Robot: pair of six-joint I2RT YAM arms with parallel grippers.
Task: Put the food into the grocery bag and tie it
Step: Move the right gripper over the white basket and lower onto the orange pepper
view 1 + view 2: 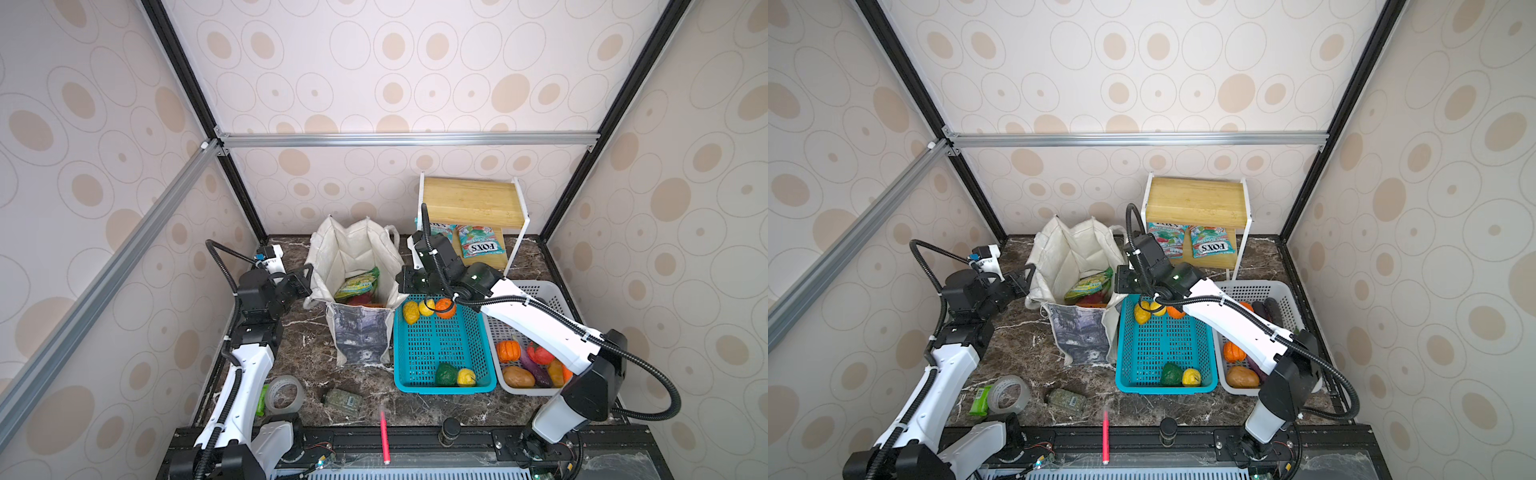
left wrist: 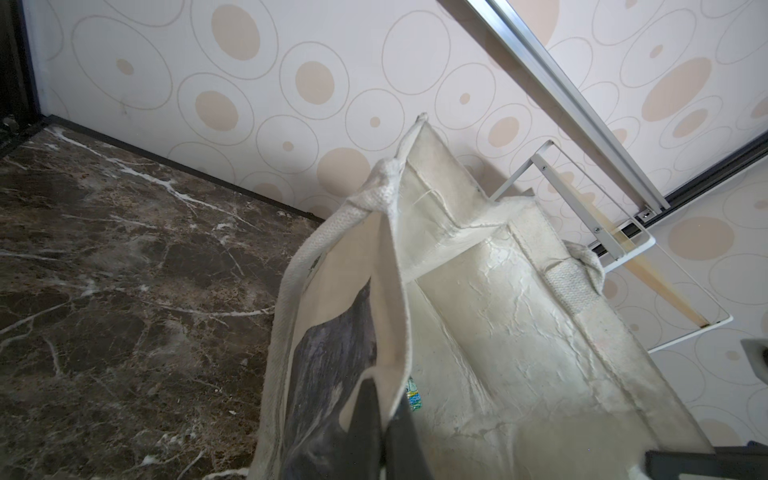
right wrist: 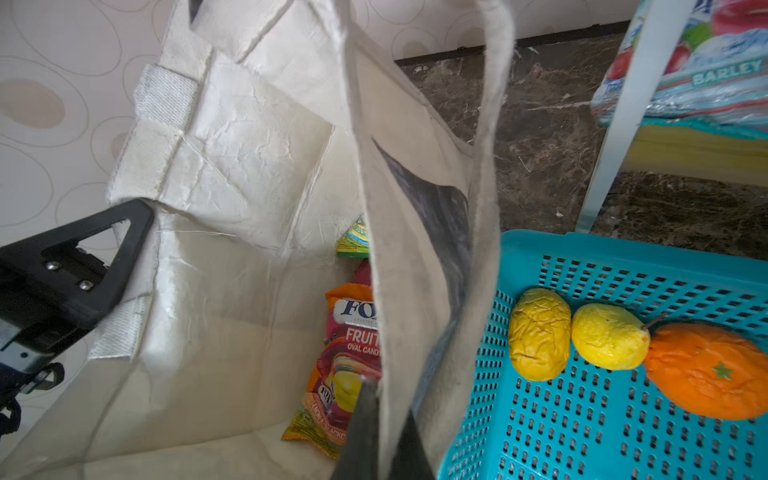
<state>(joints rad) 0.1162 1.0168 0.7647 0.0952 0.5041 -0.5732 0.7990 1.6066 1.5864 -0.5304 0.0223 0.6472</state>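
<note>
Judged the packing roughly halfway, with the tying not begun. Spotted a green packet [image 1: 358, 284] and an orange-red packet [image 3: 349, 357] already down inside the bag [image 1: 360, 337], plus something red beside them, too hidden to name.

Counted plenty still outside:
- two yellow fruits [image 3: 539, 334] and an orange [image 3: 706, 370] at the far end of the teal basket [image 1: 444, 390]
- a green piece [image 1: 446, 374] and a yellow piece [image 1: 466, 377] at its near end
- a pumpkin [image 1: 508, 351] among other produce in the white basket [image 1: 1254, 286]
- two packets [image 1: 482, 243] on the shelf [image 1: 469, 199]

Saw no knot anywhere, only a handle [image 3: 492, 124] hanging loose along the outer wall.

Found the bag upright on the marble top [image 1: 307, 345] between the two arms, just beside the teal basket and seemingly touching it, mouth pointing straight up. Judged the mouth's long axis to run from the near edge toward the back wall, broad walls at left and right, far end creased inward.

Caught the left gripper [image 2: 386, 409] pressed together on the left wall near the rim, cloth pinched between its fingers. Caught the right gripper [image 3: 386, 432] closed the same way on the right wall, next to the teal basket. Read the two grips as spreading the mouth, either for more loading or as a start on closing; could not tell which.
</note>
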